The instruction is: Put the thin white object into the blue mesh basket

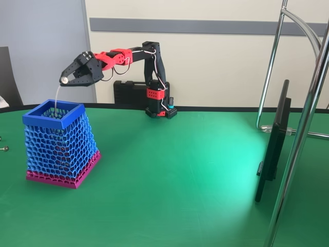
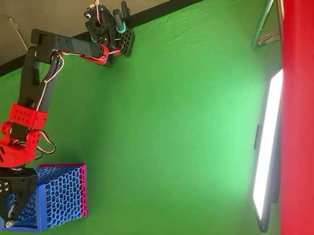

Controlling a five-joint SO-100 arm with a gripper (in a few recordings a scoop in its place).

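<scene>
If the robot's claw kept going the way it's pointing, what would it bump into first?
Probably nothing nearby: the gripper points left, almost level, above the blue mesh basket, the thin white object dangling into the opening. Depth is uncertain.

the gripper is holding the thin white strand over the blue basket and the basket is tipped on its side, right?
Not quite: the blue mesh basket stands upright on its magenta base, as the fixed view shows. The gripper does hold the thin white object hanging over the basket's open top.

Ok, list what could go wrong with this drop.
The white strand hangs from the jaws close to the near rim of the blue basket, so it may catch the rim or fall outside. It is thin, so it might slip through the mesh, or cling to the gripper on release.
</scene>
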